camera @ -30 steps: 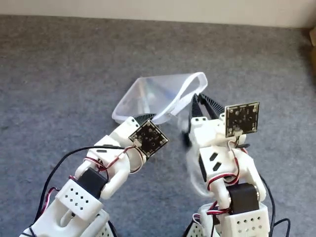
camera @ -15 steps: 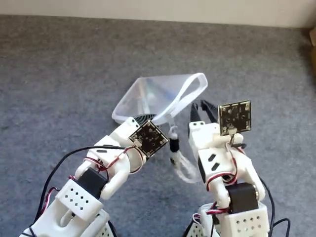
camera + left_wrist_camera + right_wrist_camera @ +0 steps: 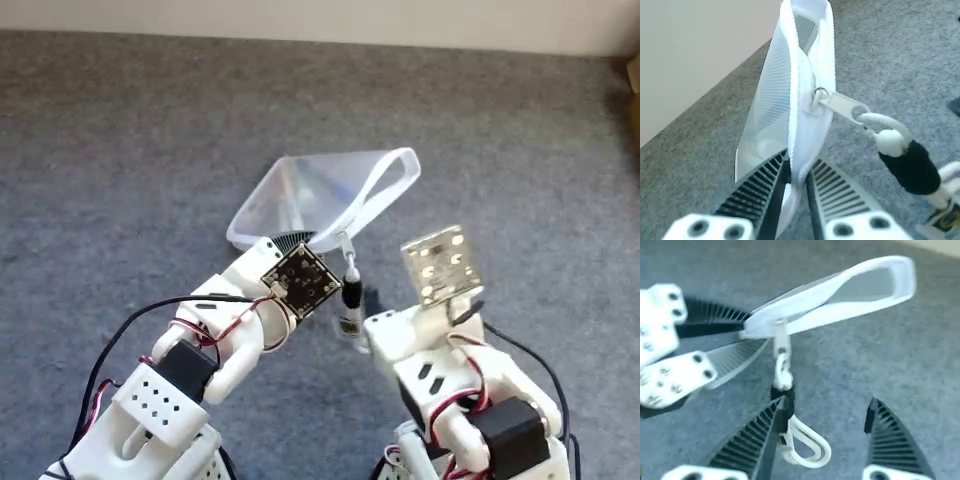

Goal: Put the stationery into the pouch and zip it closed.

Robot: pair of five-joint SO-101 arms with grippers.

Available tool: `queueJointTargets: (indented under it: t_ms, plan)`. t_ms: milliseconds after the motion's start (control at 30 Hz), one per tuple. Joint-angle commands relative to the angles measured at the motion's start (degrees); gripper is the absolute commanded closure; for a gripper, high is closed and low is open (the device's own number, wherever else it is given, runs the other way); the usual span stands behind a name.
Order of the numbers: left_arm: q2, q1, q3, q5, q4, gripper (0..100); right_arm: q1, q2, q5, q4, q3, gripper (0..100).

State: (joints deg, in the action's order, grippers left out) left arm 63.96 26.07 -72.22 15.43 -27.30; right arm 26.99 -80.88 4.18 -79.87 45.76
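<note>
left gripper (image 3: pixel 798 167) jaws clamp pouch (image 3: pixel 774 90), right gripper (image 3: pixel 827 409) jaws spread wide

You see a grey surface (image 3: pixel 120 130) that covers the table. It has a rough texture, like felt or a short carpet, and it looks the same in both wrist views. Along its far edge, in the high view, you find a pale cream band (image 3: pixel 300 18), plain and without marks, which meets the grey in a straight line. In the left wrist view a pale cream wall stands upright beside the grey. At the right edge of the high view, near the far corner, a small brownish thing (image 3: pixel 635 75) shows; you cannot tell what it is.
</note>
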Motion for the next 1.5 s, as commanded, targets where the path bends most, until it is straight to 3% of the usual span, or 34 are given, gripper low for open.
queueJointTargets:
  t_ms: [0, 367, 533, 700, 933, 1100, 1300, 1467]
  plan:
    - [0.1, -1.7, 2.5, -1.1, -0.4, 99, 4.4, -0.3, 0.3, 0.2, 1.4, 75.4]
    - [0.1, -1.7, 2.4, -1.1, -0.4, 99, 5.9, -0.4, 0.2, 24.4, 21.6, 75.4]
    - [0.1, -1.7, 2.3, -1.1, -0.4, 99, 5.8, -0.4, 0.2, 25.4, 23.4, 77.4]
    - [0.1, -1.7, 2.3, -1.1, -0.4, 99, 5.5, -0.4, 0.4, 25.4, 23.4, 90.8]
    - [0.1, -1.7, 2.2, -1.1, -0.4, 99, -1.7, -0.4, 0.3, 28.8, 23.3, 99.1]
    - [0.1, -1.7, 2.2, -1.1, -0.4, 99, -2.0, -0.4, 0.3, 28.4, 23.8, 99.1]
    - [0.1, -1.7, 2.2, -1.1, -0.4, 99, -2.0, -0.4, -1.7, 28.4, 23.8, 89.2]
    - [0.1, -1.7, 2.2, -1.0, -0.4, 99, 0.9, -0.4, -3.6, 28.6, 23.5, 88.1]
